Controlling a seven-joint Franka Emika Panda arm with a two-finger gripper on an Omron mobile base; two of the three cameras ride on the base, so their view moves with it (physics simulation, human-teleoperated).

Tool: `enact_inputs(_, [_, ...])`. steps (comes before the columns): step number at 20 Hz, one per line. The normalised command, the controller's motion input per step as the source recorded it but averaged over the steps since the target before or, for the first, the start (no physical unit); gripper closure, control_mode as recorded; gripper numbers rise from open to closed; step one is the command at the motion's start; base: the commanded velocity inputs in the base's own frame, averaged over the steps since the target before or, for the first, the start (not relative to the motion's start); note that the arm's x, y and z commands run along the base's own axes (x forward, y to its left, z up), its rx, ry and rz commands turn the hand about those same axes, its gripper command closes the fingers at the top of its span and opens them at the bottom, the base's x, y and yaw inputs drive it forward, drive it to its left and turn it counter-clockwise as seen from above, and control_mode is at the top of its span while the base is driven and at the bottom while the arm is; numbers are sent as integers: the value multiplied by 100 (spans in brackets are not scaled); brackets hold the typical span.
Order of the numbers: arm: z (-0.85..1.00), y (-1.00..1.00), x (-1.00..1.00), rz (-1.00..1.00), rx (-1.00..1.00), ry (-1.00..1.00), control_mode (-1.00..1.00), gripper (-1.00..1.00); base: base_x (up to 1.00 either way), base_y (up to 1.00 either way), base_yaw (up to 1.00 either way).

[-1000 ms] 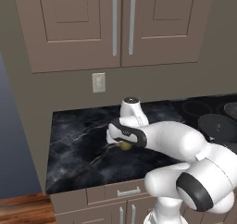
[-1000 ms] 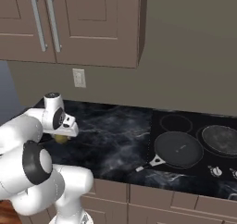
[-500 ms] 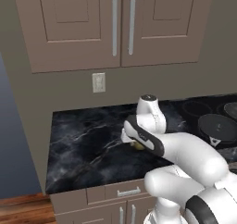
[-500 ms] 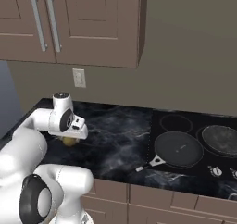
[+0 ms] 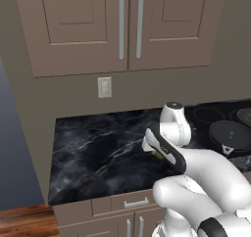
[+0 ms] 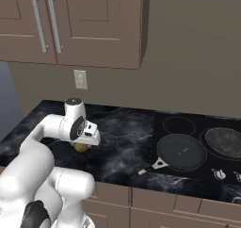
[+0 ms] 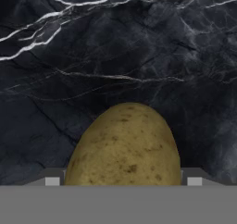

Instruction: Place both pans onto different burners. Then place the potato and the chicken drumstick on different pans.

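My gripper (image 6: pixel 83 146) hangs over the black marble counter (image 6: pixel 117 142), shut on the potato (image 6: pixel 81 148), a yellowish-tan oval lump. In the hand view the potato (image 7: pixel 122 146) sits between the fingertips of the gripper (image 7: pixel 122 181), above bare counter. From the left base the potato (image 5: pixel 158 155) peeks out under the hand. A black pan (image 6: pixel 181 151) with a short handle rests on the front left burner of the cooktop (image 6: pixel 188 133). A dark grey pan (image 6: pixel 225 141) lies on the burner to its right. The chicken drumstick is out of view.
An unoccupied burner ring (image 6: pixel 178 126) lies behind the black pan. Small silver knobs (image 6: pixel 218 174) line the cooktop's front edge. Wall cabinets (image 5: pixel 122 25) hang above the counter and an outlet (image 5: pixel 104 87) is on the wall. The counter's left end (image 5: pixel 54 157) drops off.
The arm has swung to the right along the counter, toward the cooktop, carrying the potato with it. The pans have not moved.
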Motion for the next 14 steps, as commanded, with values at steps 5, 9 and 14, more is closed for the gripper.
enact_inputs(5, [18, -43, 0, -4, 0, 0, -100, 100, 0, 0, 0])
enact_inputs(9, [11, -44, 0, -5, -1, 0, -100, 100, 0, 0, 0])
enact_inputs(14, [12, -41, 0, -5, -2, 0, -100, 100, 0, 0, 0])
